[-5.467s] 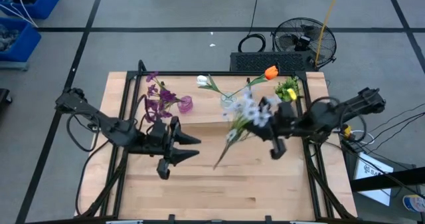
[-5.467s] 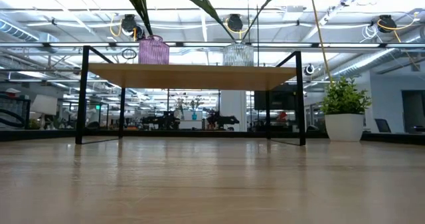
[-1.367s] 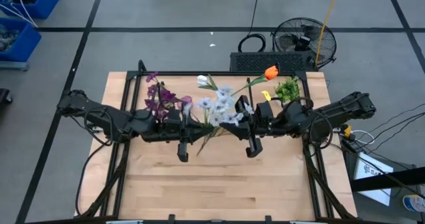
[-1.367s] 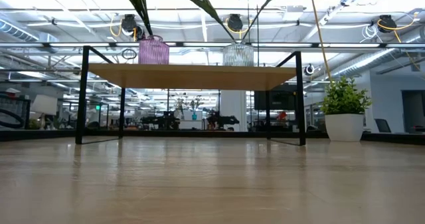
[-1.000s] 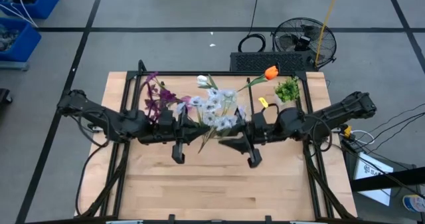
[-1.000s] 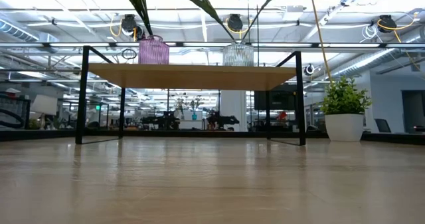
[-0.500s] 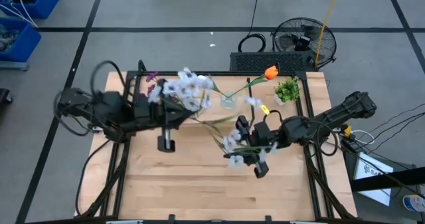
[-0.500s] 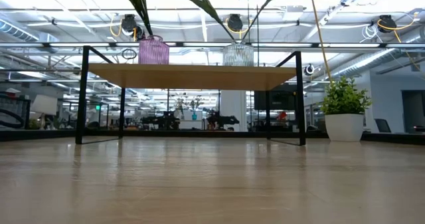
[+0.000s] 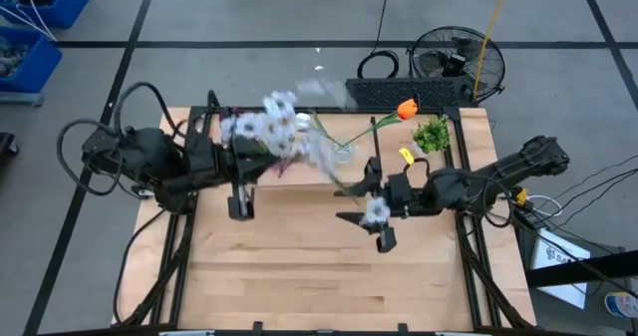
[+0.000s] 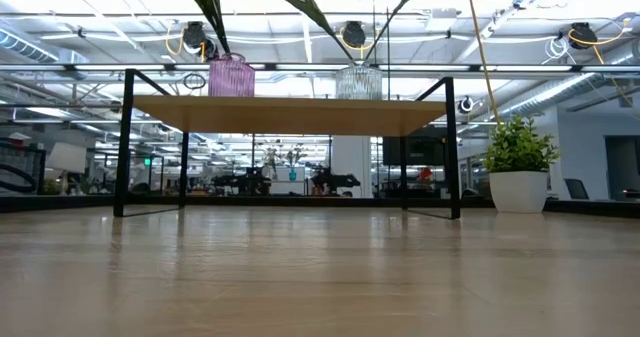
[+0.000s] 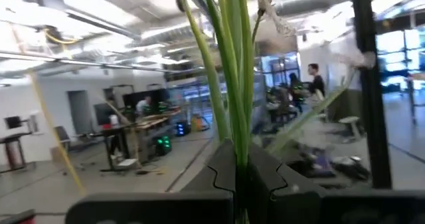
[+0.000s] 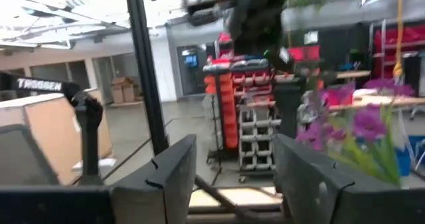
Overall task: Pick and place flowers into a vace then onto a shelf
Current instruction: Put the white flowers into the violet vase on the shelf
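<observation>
From above, the pale spray [image 9: 274, 127] was seen blurred over the desk's [image 9: 299, 286] far left, held by the left pincer [image 9: 261, 167]. In the left wrist view, thin green stems [image 11: 234, 84] were clamped low: judged light, bendy, best gripped there. In the right wrist view, the right pincer [image 12: 236, 177] was seen wide, empty.
</observation>
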Robot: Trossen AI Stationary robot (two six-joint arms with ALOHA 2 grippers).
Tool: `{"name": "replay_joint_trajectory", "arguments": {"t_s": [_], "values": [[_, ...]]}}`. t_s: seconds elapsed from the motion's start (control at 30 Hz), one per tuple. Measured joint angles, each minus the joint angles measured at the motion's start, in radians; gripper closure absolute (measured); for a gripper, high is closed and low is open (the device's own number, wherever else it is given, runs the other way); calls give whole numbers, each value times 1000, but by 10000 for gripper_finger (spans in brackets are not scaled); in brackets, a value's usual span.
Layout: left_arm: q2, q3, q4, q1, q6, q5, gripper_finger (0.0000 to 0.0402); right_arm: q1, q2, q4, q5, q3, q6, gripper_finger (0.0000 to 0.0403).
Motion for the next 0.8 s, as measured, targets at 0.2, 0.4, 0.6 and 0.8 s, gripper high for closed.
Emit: {"name": "replay_joint_trajectory", "arguments": {"t_s": [0.2, 0.4, 0.6, 0.8], "values": [[3, -1, -6, 52, 80, -17, 394, 1, -1, -12, -3, 0, 34, 213], [-15, -1, 37, 137, 123, -20, 394, 2, -1, -32, -4, 0, 37, 213], [-88, -1, 88, 254, 109, 35, 394, 2, -1, -45, -4, 0, 81, 217], [-166, -1, 30, 360, 55, 77, 394, 2, -1, -61, -4, 0, 82, 218]]}}
